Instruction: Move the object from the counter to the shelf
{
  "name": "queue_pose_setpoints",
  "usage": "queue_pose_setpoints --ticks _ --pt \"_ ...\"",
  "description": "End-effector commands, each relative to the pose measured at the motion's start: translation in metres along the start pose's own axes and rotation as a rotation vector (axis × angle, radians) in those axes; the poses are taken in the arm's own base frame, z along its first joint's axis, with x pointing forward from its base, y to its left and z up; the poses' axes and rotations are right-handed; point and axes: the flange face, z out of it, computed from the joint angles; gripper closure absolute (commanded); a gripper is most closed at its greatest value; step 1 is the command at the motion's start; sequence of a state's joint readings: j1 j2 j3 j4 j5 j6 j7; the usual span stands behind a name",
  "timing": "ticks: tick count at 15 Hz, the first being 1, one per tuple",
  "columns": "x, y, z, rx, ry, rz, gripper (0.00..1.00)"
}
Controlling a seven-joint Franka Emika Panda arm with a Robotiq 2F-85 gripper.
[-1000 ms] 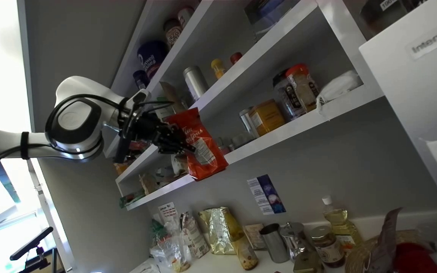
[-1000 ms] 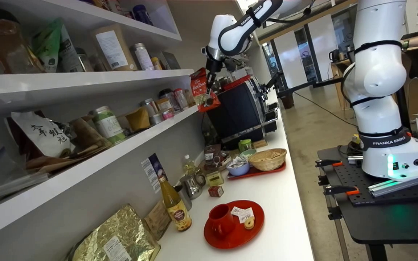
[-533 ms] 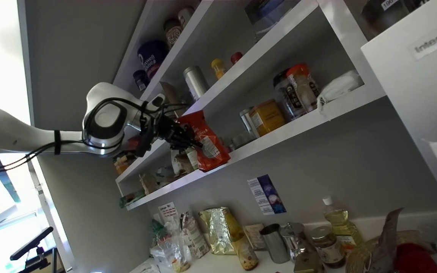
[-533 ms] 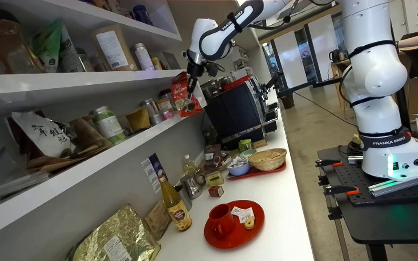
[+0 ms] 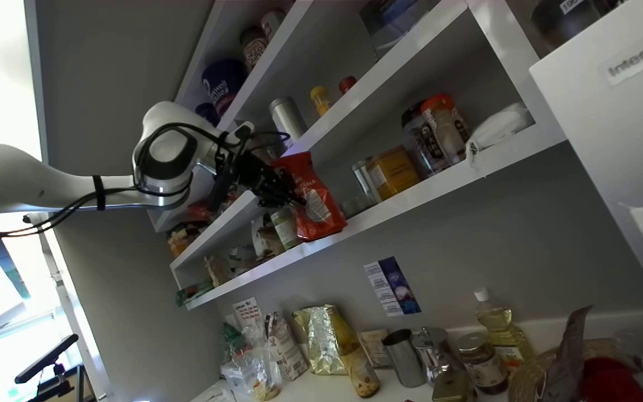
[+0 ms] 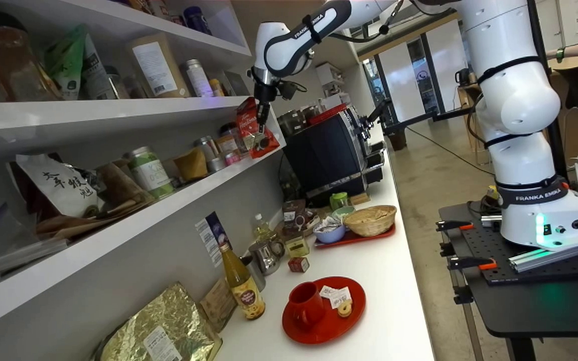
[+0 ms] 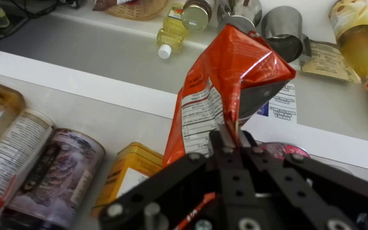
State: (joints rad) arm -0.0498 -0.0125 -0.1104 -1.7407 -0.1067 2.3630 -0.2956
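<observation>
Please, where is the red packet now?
In the wrist view, the red packet is near the centre, held by the gripper, right of the yellow container.

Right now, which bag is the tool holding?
The red-orange packet: only it is pinched in the tool. The gold foil bag sits on the counter; the white pouch is on the lowest shelf.

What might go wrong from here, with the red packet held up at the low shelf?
The end effector pinches a narrow fold of the packet, so it may slip toward the counter. In both exterior views the packet's bottom shows at the edge of the shelf; released there, it might topple off. A nearby yellow container could get knocked.
</observation>
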Motion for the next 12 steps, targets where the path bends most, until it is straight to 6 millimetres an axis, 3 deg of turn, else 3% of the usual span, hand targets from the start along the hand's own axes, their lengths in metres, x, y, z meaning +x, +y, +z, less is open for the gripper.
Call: queue_pose_setpoints --ticks 1,5,12 --pt "-0.006 0.033 -0.016 -0.025 -0.032 0.052 0.99" --pt "-0.005 0.056 -0.023 -0.068 -0.003 0.089 0.99" --pt "0.015 0.050 -0.010 -0.114 0.073 0.087 0.99"
